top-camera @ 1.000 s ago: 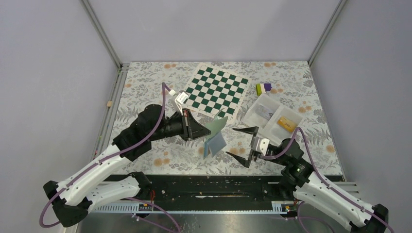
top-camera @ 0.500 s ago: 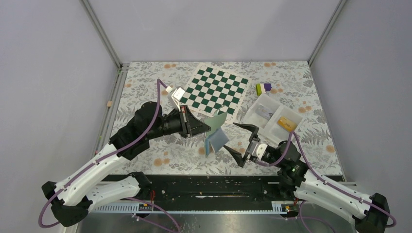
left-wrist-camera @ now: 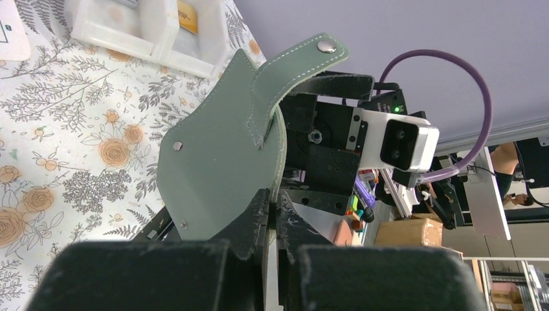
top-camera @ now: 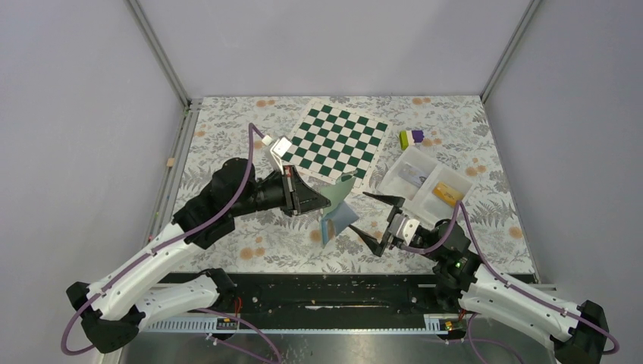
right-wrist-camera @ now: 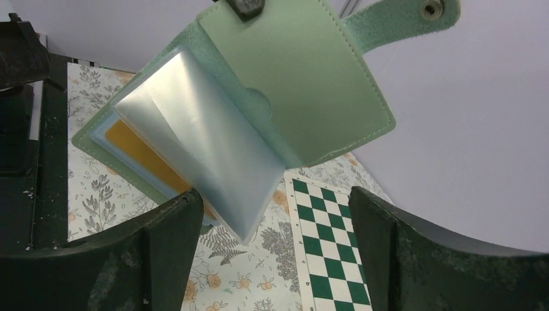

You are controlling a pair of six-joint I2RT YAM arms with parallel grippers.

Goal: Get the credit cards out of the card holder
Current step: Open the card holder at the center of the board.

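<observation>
My left gripper is shut on one cover of the card holder and holds it open above the table. In the left wrist view its teal-green outside with the snap strap rises from my shut left gripper. In the right wrist view the holder hangs open with clear sleeves fanned out and an orange-yellow credit card in a back sleeve. My right gripper is open just right of the holder; in the right wrist view the right gripper has the sleeves' lower corner between its fingers, untouched.
A white tray at the right holds an orange card and a pale card. A purple-and-yellow-green block lies behind it. The green-and-white chequered mat lies at the back centre.
My left gripper has raised the holder slightly. My right gripper has shifted a little toward the holder and stayed open.
</observation>
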